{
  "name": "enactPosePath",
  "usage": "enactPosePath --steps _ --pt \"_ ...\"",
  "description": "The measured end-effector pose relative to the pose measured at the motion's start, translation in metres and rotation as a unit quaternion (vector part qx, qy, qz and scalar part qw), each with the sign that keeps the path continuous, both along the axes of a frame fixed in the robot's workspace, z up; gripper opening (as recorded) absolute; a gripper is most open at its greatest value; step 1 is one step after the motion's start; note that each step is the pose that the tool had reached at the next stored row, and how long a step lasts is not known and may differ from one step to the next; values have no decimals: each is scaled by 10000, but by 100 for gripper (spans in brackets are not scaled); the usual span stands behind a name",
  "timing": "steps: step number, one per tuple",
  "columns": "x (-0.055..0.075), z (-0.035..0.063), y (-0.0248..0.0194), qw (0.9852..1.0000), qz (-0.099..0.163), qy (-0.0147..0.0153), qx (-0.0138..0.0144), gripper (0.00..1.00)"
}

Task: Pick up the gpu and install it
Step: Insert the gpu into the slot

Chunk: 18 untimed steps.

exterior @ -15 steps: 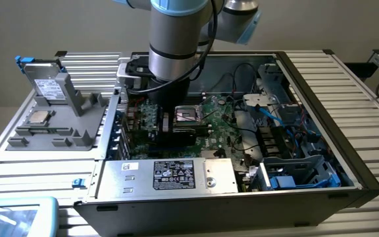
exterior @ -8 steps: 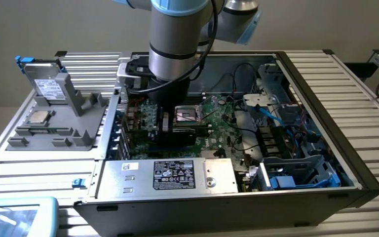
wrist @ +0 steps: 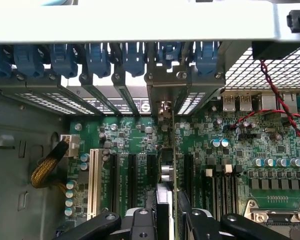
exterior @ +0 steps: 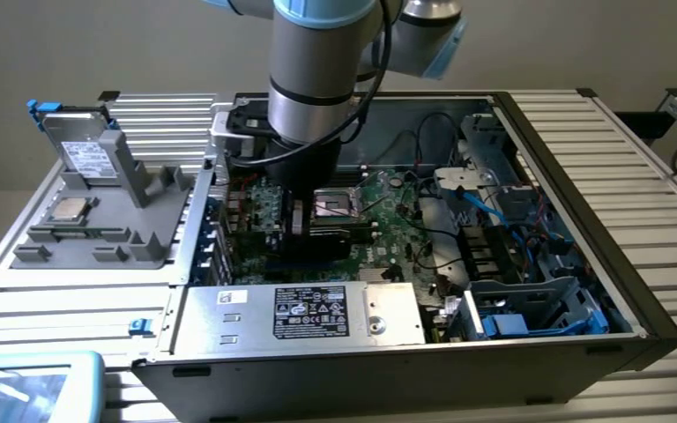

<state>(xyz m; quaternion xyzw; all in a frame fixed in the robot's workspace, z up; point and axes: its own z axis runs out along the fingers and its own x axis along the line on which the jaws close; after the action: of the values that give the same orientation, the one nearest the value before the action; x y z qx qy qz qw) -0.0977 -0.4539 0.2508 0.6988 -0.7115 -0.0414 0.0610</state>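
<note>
A white slot [wrist: 94,182] is seen on the green board [wrist: 125,135] beside the fingers [wrist: 186,212]. The gpu [wrist: 169,160] is gripped upright, edge-on, between the closed fingers, its silver bracket [wrist: 162,109] set ahead of them near the blue clips [wrist: 135,55].

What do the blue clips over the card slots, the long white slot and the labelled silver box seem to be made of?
Blue clips: probably moulded plastic, even colour with a soft sheen. White slot: likely plastic too, matte and opaque. Labelled silver box: apparently sheet metal, bare dull grey with folded edges.
</note>
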Motion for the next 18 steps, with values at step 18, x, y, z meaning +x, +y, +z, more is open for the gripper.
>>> enactPosePath --steps 18 --pt "1 -23 8 10000 1 32 1 27"
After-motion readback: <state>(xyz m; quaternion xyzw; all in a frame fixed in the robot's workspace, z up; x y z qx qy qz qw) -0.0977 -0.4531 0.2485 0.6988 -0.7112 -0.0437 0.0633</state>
